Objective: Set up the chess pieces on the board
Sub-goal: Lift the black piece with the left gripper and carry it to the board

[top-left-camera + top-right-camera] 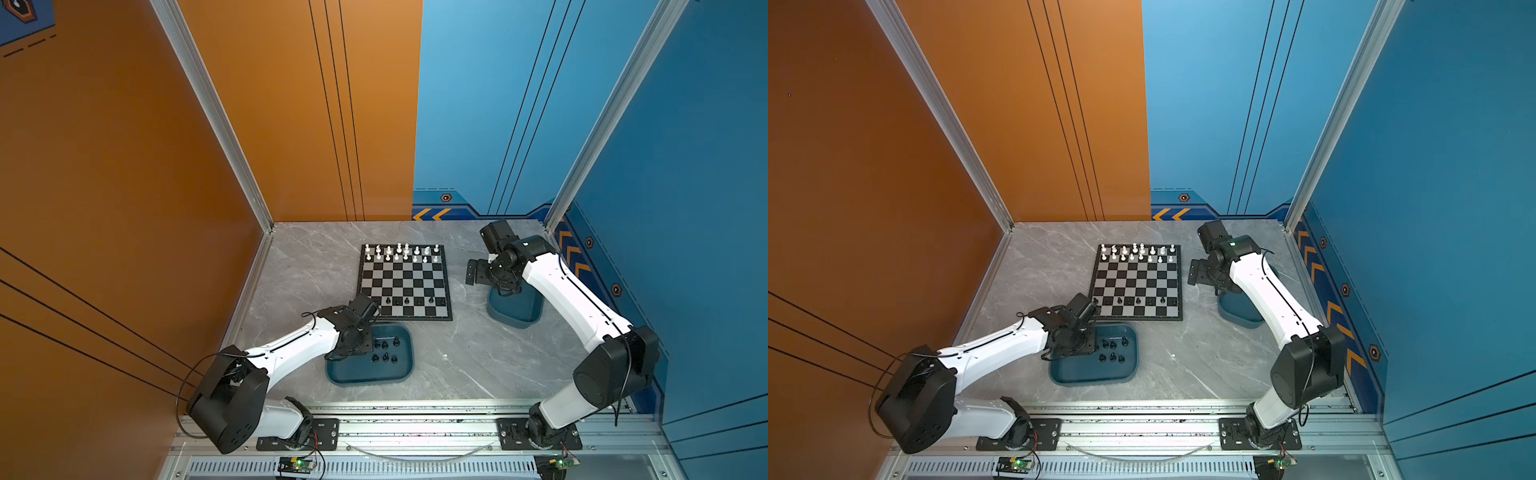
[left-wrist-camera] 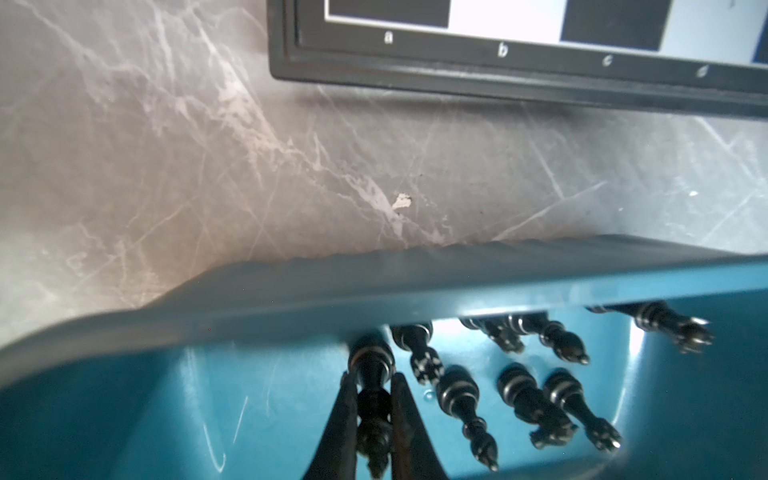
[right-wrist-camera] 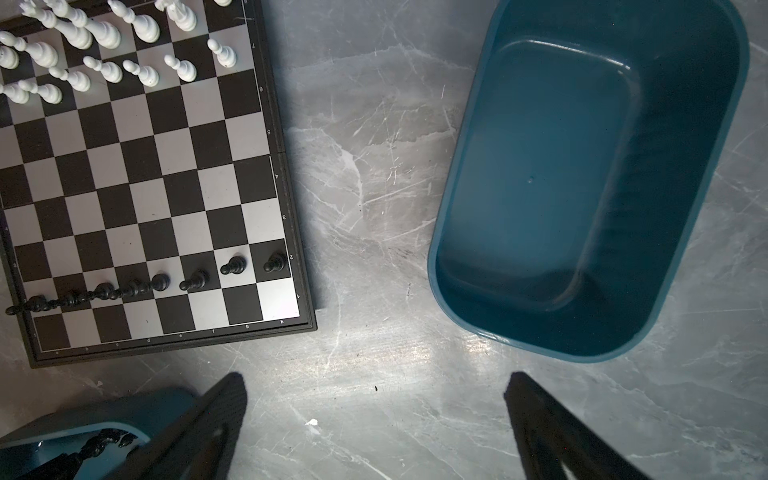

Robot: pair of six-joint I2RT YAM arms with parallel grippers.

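Where the worktop runs along its near edge, we find a teal tray set left of centre. A narrow strip of bare stone separates the tray's far rim from the near edge of the board, and a wider bare area lies to the tray's right.

Toward the tray's left end, the left gripper has its jaws drawn almost together. They pinch a black piece, with one finger on each side of its stem. The piece sits close under the tray's far wall; whether its base rests on the tray floor we cannot tell. Several loose black pieces stand close beside it.

On the board, black pawns line the second row from the near edge, and the middle rows are bare. White pieces fill the two far rows.

The right gripper hangs above bare worktop off the board's right edge. Its jaws are spread wide, holding and touching nothing. A second teal tray sits just beyond it, near the worktop's right edge and well apart from the board.
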